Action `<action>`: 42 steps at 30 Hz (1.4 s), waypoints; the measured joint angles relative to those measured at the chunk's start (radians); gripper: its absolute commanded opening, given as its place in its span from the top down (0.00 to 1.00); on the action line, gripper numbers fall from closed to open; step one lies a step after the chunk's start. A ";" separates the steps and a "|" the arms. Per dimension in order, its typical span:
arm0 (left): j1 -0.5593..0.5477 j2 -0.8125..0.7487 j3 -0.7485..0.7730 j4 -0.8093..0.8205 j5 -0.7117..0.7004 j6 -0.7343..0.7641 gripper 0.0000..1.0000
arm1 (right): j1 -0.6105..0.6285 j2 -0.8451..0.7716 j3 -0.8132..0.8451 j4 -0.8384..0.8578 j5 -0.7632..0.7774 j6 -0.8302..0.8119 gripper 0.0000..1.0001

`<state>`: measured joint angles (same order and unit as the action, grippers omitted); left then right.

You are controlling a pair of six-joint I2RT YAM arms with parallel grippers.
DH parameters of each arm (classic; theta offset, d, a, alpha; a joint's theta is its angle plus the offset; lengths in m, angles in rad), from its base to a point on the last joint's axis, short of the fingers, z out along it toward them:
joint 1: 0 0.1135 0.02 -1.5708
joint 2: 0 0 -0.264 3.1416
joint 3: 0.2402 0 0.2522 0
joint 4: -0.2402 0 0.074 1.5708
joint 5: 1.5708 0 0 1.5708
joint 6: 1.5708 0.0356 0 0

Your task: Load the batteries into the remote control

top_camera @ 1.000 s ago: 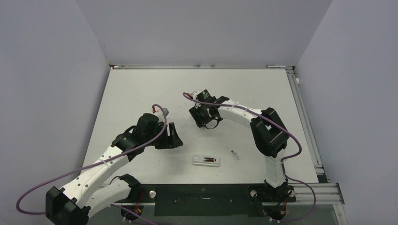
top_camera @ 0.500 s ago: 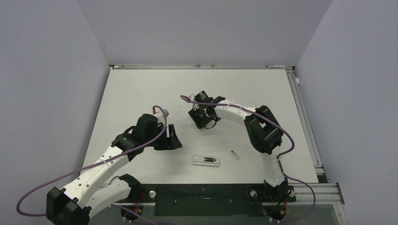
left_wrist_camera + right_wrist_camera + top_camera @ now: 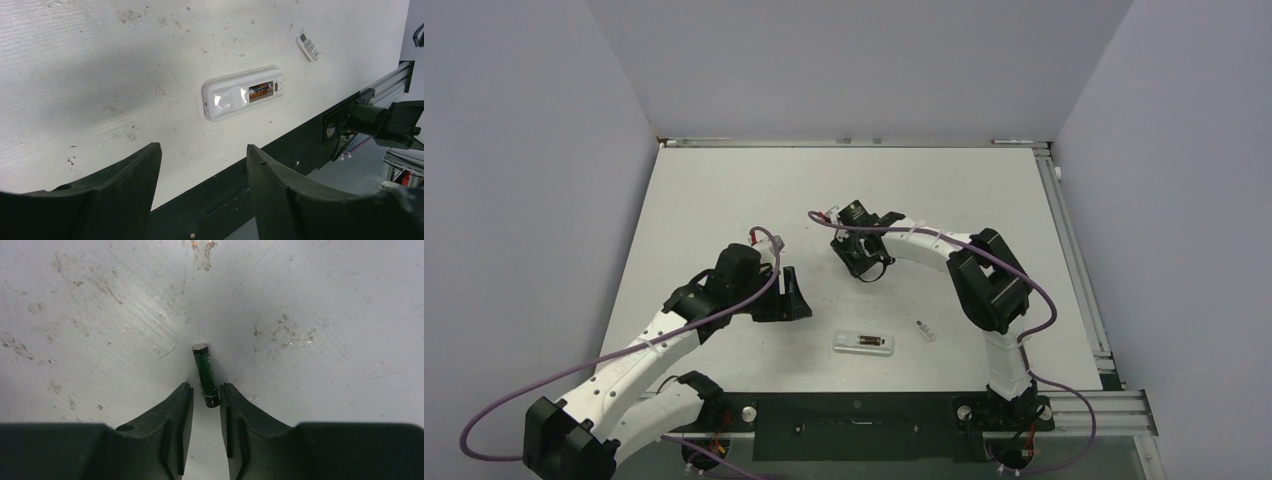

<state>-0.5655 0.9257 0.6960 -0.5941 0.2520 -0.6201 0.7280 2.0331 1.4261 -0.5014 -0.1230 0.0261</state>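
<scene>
Green-black battery (image 3: 206, 375) is lying on the table (image 3: 325, 300), farther back than the remote control (image 3: 864, 343), its near end sitting between the fingers (image 3: 175, 420) of the right gripper (image 3: 206, 386), which are standing narrowly apart without clamping, while I am seeing that arm reaching left, wrist pointing down.

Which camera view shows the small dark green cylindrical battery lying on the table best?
The right wrist view: the small dark green cylindrical battery lies full length on the white table, its near end between the fingers of the right gripper. In the top view that gripper hides it; the left wrist view misses it.
</scene>
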 measured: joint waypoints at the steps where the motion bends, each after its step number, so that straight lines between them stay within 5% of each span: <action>1: 0.000 0.000 0.000 0.000 0.000 0.000 0.40 | 0.002 -0.001 -0.002 0.001 0.002 0.000 0.80; 5: 0.000 0.000 0.000 0.000 0.000 0.000 0.40 | 0.012 -0.002 -0.003 0.001 0.003 0.005 0.91; 18: 0.005 -0.044 -0.044 0.000 0.000 -0.037 0.40 | 0.040 -0.044 -0.022 -0.051 0.049 -0.001 0.92; 31: 0.006 -0.069 -0.072 0.003 0.000 -0.087 0.40 | 0.132 -0.430 -0.168 -0.175 0.054 -0.044 0.91; 42: 0.010 -0.102 -0.108 0.014 0.024 -0.133 0.40 | 0.247 -0.608 -0.267 -0.294 0.052 -0.185 0.92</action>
<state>-0.5560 0.8234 0.5880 -0.5797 0.2760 -0.7528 0.9749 1.4254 1.1591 -0.7952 -0.0708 -0.1593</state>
